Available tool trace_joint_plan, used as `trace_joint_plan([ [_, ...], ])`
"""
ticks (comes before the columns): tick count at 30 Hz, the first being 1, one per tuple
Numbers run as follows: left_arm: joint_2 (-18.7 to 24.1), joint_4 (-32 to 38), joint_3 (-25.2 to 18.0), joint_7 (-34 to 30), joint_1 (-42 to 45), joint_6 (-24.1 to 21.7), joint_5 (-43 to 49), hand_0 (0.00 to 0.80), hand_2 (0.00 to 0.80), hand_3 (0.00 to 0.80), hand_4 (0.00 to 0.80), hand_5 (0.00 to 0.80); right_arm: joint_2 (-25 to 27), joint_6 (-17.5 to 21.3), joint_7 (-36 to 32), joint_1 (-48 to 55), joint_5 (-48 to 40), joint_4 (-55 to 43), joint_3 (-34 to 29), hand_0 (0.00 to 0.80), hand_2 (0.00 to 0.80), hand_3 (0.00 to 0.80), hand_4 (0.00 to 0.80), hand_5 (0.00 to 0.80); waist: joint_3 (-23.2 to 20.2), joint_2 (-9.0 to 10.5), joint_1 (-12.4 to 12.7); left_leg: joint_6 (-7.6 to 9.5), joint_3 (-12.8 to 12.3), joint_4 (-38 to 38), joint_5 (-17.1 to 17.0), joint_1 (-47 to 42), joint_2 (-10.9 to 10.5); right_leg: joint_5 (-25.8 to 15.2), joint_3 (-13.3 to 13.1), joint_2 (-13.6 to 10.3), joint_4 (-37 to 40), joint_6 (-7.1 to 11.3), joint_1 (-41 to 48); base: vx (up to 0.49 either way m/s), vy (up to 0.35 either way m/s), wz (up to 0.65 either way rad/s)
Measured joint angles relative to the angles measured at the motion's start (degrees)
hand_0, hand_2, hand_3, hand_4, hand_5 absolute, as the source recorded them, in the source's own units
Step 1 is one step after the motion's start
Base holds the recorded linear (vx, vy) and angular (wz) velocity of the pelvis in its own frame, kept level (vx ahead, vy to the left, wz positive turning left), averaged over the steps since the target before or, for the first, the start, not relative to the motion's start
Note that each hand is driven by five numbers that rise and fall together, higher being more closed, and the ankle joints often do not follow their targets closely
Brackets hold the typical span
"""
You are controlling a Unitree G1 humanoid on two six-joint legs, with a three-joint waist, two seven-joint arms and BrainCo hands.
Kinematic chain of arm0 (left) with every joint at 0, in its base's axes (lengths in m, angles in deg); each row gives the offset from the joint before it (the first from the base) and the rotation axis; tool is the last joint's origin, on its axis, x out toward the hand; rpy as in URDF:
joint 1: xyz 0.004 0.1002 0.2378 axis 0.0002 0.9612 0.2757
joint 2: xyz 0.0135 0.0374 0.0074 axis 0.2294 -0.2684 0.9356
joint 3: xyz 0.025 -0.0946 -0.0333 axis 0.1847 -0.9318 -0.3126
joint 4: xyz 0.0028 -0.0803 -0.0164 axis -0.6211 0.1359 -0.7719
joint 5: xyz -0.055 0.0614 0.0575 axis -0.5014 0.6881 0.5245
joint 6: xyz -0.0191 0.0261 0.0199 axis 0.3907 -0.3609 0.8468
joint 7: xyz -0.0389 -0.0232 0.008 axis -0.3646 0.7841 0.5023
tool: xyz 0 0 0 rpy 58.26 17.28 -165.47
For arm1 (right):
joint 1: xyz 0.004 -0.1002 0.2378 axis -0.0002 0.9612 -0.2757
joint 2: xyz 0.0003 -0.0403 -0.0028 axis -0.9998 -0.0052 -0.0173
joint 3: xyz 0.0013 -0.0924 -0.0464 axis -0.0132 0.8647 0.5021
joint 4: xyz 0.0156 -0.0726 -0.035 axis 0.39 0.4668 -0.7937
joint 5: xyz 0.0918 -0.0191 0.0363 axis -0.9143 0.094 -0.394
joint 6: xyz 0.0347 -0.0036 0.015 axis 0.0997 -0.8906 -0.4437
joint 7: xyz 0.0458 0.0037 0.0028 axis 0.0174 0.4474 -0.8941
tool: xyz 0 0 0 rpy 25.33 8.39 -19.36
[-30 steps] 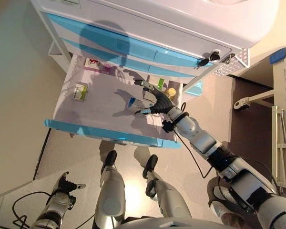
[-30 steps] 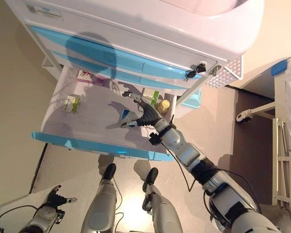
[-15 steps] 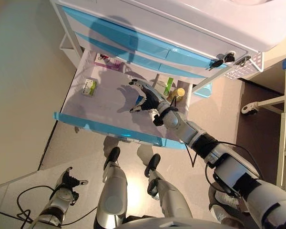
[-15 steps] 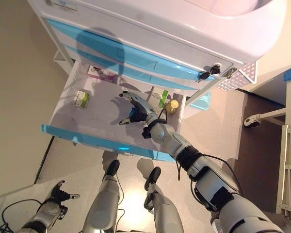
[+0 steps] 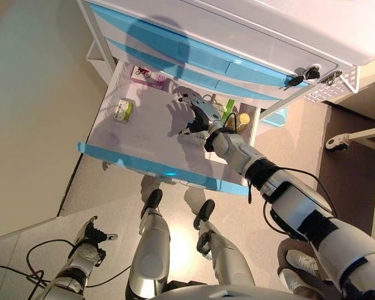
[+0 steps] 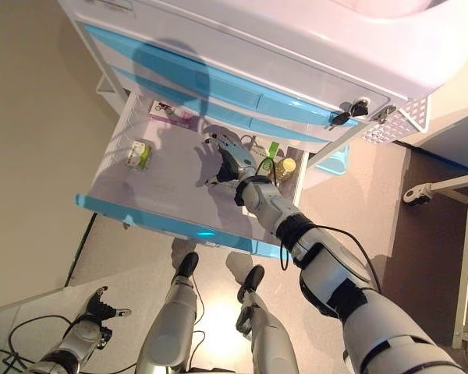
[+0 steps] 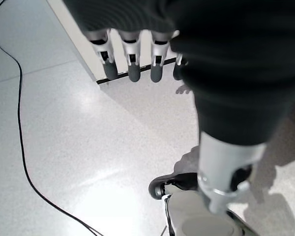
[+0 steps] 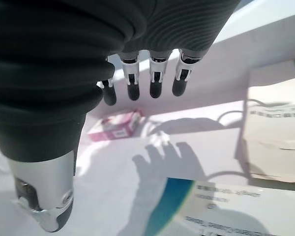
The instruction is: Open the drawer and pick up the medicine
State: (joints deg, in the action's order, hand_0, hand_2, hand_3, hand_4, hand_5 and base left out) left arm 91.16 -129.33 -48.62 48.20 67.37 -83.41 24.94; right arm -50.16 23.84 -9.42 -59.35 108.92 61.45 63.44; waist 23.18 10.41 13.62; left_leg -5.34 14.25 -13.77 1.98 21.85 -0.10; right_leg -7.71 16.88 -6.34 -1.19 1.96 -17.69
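The lower drawer [image 5: 144, 166] of the white cabinet stands pulled out, with a blue front and a white floor. My right hand [image 5: 197, 116] hovers open over its right half, fingers straight and holding nothing. In the right wrist view a blue-and-white medicine box [image 8: 217, 208] lies just beneath the hand, a larger white box [image 8: 276, 132] beside it and a pink box [image 8: 116, 127] past the fingertips [image 8: 156, 89]. A green-and-white box [image 5: 122, 111] lies at the drawer's left. My left hand [image 5: 91, 240] hangs open low beside the floor.
A green box [image 5: 229, 107] and a yellow-capped bottle [image 5: 242, 119] stand at the drawer's right rear. The shut blue drawers [image 5: 194, 56] overhang the back of the open one. A key [image 5: 297, 80] sticks out of the cabinet's lock, and a white wire basket [image 5: 335, 89] hangs on its right side.
The camera has shifted. My right hand has moved deeper into the drawer, past the blue-and-white box, and its fingers have stayed open. The left hand has stayed low.
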Motion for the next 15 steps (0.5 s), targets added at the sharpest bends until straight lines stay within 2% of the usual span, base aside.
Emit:
trace_joint_plan([
  [15,-0.52,-1.14,1.11,0.20,-0.56,0.01,-0.13,0.000,0.000,0.000,0.000,0.000,-0.14,-1.99,0.21,-0.17,1.60,8.38,0.00,0.000,0.000,0.000,0.000,0.000,0.00,-0.46,0.01,-0.02,0.34,-0.14,-0.31,0.74,-0.21,-0.01,0.01,-0.12,-0.22,-0.01,-0.55,-0.001,0.001,0.00],
])
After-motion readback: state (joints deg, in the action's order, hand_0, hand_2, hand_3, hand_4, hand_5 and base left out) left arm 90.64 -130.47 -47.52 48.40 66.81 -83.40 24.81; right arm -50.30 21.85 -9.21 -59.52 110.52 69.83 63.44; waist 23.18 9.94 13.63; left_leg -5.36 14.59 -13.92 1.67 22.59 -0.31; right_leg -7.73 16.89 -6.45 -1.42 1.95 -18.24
